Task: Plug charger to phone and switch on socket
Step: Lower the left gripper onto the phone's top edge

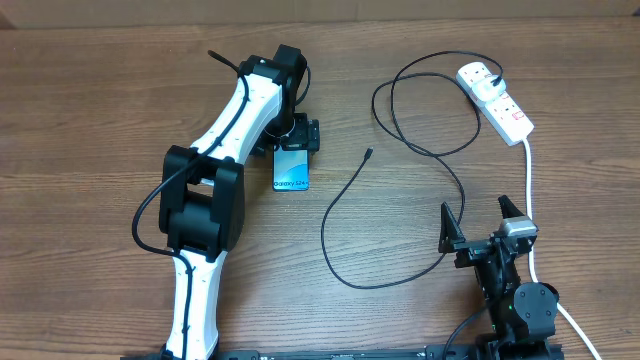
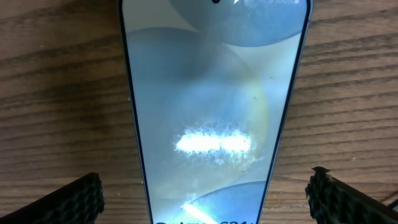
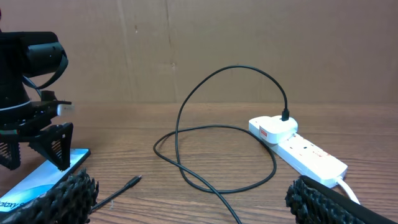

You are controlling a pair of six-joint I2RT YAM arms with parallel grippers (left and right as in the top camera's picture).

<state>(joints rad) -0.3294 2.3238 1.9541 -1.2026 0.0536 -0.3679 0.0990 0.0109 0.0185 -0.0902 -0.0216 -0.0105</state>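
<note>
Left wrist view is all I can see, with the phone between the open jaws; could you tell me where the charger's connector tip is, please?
Observer: The connector tip lies loose on the table, off to the right of the phone, not touching it.
Operator: Is the charger's other end plugged in?
Observer: Yes, the charger runs into the white plug seated in the power strip.
Operator: And the right gripper?
Observer: The right gripper holds nothing, its jaws open, at the near side of the table.
</note>
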